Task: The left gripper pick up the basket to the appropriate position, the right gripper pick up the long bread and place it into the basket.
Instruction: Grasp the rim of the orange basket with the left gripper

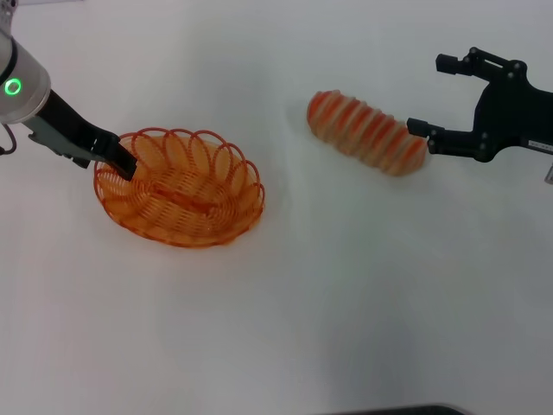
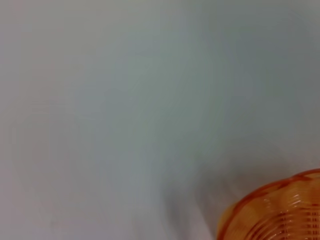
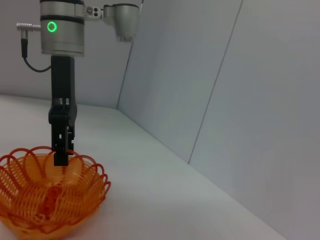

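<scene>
Your left gripper (image 1: 123, 164) has its jaws open at the basket (image 1: 180, 188) rim, the basket resting left on the tabletop (image 1: 346, 294). Your right gripper (image 1: 432, 99) sits wide open above the near end of the long bread (image 1: 366, 131); centre it before closing.

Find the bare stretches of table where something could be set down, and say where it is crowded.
Bare table spans the whole near side, below the basket and the long bread. A narrower free strip lies between basket and bread. It is crowded at the basket's left rim, where the left pincer sits, and at the bread's right end, where the right pincer stands open.
</scene>
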Tool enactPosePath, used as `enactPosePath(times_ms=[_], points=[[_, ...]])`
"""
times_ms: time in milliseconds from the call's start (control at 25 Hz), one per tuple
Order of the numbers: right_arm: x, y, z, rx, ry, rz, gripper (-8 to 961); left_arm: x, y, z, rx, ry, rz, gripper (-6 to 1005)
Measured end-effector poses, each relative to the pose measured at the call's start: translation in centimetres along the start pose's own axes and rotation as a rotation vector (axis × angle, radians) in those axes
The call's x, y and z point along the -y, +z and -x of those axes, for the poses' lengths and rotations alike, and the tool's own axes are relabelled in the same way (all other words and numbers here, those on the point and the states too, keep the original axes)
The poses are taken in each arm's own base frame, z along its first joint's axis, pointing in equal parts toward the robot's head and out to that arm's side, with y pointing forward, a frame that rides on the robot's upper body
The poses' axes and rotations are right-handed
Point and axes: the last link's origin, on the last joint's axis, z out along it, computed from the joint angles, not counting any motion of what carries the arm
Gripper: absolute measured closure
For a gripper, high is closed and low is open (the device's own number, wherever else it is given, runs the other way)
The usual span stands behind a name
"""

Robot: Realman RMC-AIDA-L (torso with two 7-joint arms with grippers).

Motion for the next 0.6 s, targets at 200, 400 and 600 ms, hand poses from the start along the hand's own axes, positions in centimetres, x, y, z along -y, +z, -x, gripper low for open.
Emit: enactPosePath(times_ms=[200,400,600], points=[[-0.02,0.09,-0.13,-0.007,-0.009,-0.001,72,-0.02,0.13,0.08,0.006,-0.001,0.002,321],[-0.09,0.23,-0.19,-0.011,-0.008,0.001,72,-0.08,0.23,0.11,0.01,-0.002,0.004,368],[-0.08,0.23,-0.2,-0.012,-0.009,0.001,72,-0.06,0.29,0.01,0.003,-0.002,0.002,508]])
